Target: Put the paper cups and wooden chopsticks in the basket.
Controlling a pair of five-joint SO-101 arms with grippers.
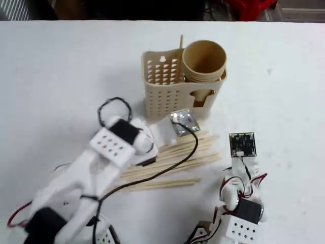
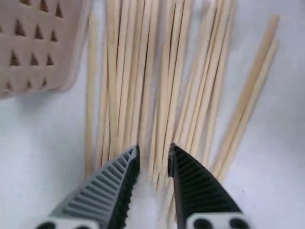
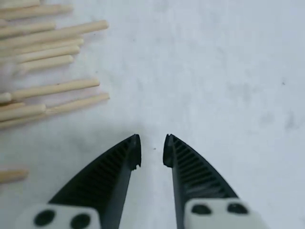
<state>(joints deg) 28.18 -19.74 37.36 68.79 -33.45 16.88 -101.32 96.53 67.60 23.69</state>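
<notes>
Right under left claw (image 2: 153, 153): wooden chopsticks (image 2: 143, 71), spread beside basket (image 2: 38, 43).

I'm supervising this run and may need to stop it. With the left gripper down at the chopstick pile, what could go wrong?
1. The left gripper has its narrow gap over tightly packed chopsticks; it may pinch several, or one askew, and drop them.
2. The basket stands right beside the pile, so a swung chopstick might knock it or the paper cups sticking above its rim.
3. A black cable crosses over the pile and could snag.
</notes>
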